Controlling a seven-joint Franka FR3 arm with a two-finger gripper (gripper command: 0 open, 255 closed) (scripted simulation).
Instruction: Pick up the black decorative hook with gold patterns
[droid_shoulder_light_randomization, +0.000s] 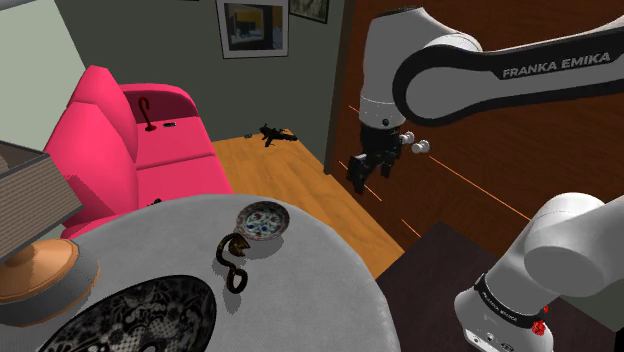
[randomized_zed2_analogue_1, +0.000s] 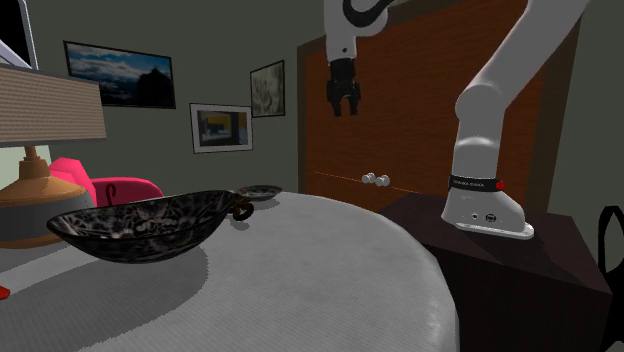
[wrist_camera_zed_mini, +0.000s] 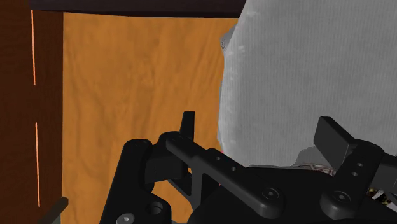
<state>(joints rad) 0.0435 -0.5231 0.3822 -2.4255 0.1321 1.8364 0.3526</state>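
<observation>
The black hook with gold-brown patterns (droid_shoulder_light_randomization: 233, 263) lies on the grey-clothed round table (droid_shoulder_light_randomization: 320, 300), between a small patterned dish (droid_shoulder_light_randomization: 262, 222) and a large black patterned bowl (droid_shoulder_light_randomization: 140, 315). In the second exterior view the hook (randomized_zed2_analogue_1: 241, 211) peeks out past the bowl's rim (randomized_zed2_analogue_1: 140, 222), mostly hidden. My gripper (droid_shoulder_light_randomization: 370, 177) hangs high in the air beyond the table's edge, well to the shoulder view's right of the hook and far from it. It is open and empty (randomized_zed2_analogue_1: 343, 108). In the wrist view its fingers (wrist_camera_zed_mini: 188, 127) stand apart over the cloth's edge (wrist_camera_zed_mini: 305, 76) and the wooden floor (wrist_camera_zed_mini: 127, 95).
A lamp with a wooden base (droid_shoulder_light_randomization: 30, 265) stands at the table's left. Behind the table is a pink sofa (droid_shoulder_light_randomization: 130, 150) with a small dark curved thing (droid_shoulder_light_randomization: 147, 112) on it. A brown wooden wall panel (droid_shoulder_light_randomization: 480, 150) rises behind the arm. The dark stand (randomized_zed2_analogue_1: 500, 250) adjoins the table.
</observation>
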